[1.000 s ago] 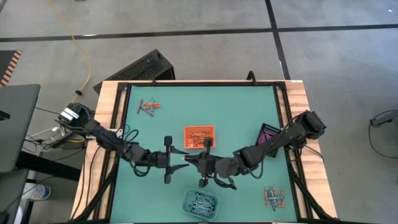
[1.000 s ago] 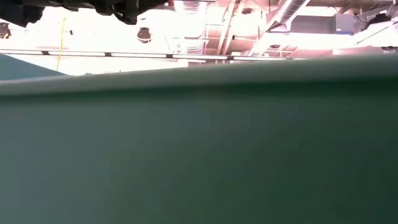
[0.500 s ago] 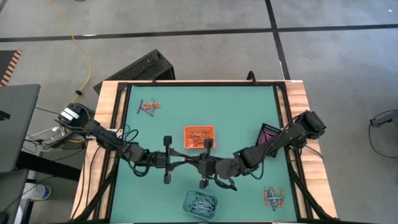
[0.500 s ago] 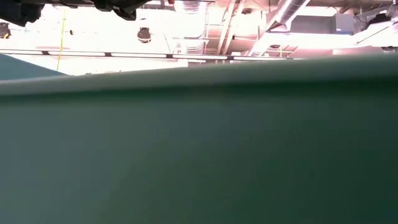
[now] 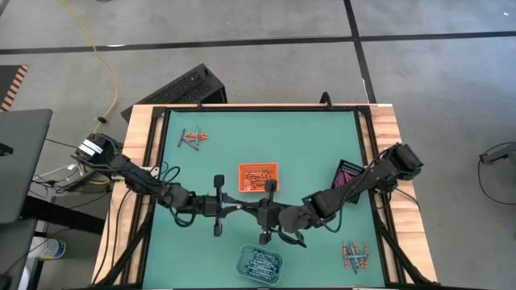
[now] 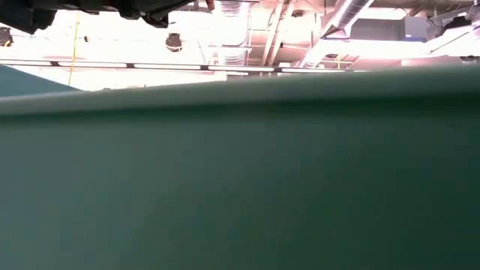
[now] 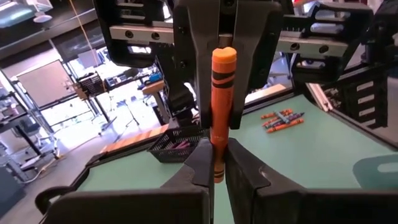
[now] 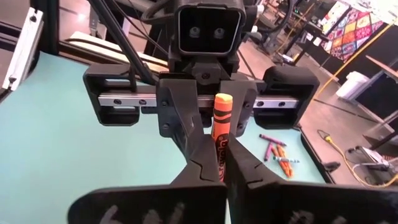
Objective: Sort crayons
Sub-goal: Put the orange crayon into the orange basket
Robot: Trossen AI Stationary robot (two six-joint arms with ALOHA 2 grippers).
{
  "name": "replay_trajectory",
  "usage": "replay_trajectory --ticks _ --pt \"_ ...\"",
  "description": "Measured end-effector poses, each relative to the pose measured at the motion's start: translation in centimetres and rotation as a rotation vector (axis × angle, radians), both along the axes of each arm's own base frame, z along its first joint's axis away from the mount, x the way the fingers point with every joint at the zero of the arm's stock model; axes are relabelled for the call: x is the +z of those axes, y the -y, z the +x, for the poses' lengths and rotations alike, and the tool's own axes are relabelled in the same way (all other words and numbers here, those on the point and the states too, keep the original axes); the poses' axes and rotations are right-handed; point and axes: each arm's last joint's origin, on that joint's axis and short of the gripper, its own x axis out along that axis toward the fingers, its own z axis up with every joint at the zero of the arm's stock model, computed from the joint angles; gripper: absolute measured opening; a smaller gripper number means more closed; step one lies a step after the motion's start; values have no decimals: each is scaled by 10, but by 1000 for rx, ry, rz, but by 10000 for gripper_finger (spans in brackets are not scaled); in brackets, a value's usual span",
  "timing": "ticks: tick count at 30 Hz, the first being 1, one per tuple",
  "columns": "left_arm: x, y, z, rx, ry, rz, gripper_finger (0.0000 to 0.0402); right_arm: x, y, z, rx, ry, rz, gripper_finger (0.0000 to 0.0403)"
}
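Note:
My two grippers meet tip to tip above the middle of the green table, left gripper [image 5: 243, 211] and right gripper [image 5: 252, 213], both shut on one orange crayon [image 7: 222, 106]. The crayon stands upright between them, its flat top end [image 8: 222, 99] free above the fingers. More crayons lie loose at the far left [image 5: 193, 138] and the near right [image 5: 355, 255]. An orange tray [image 5: 258, 167], a clear tray [image 5: 244, 263] and a black tray [image 5: 348, 173] rest flat on the table. My left gripper pinches the crayon's lower part [image 7: 217, 163] between its two fingers, coming level from the table's left, fingers across the stick. The crayon stands upright, lifted clear of the table. My right gripper pinches the same crayon low on its shaft [image 8: 218, 152] between its two fingers, level from the table's right and across the stick. Its fingertips face those of the left gripper.
The orange tray lies just beyond the grippers toward the far edge, the clear tray with blue-grey crayons just nearer. The black tray sits under the right arm [image 5: 363, 179]. A raised black frame [image 5: 161, 161] borders the table.
My left gripper has shut: its fingers stood wide apart around the tip of the right gripper a second ago and now close on the orange crayon. Both arms have kept their place, and the right gripper has stayed shut on the crayon.

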Motion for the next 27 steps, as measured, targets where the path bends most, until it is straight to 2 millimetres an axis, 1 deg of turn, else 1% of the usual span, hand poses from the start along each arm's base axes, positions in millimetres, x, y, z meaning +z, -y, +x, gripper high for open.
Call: replay_trajectory --ticks 4,7,12,16,22,27 --pt "-2 -2 1 20 -19 14 3 -3 2 -1 -38 -26 -4 9" --pt "-4 -6 3 45 -44 25 2 -6 3 -3 -85 -46 -21 22" --pt "-8 -12 6 72 -77 27 1 -14 7 -7 -173 -107 -44 66" --pt "-9 -15 7 61 -93 38 0 -23 13 -13 -263 -167 -55 105" --pt "-10 -24 14 113 -139 56 0 -37 19 -26 -373 -264 -28 151" --pt "-6 -34 26 156 -218 83 0 -47 17 -43 -444 -337 16 161"
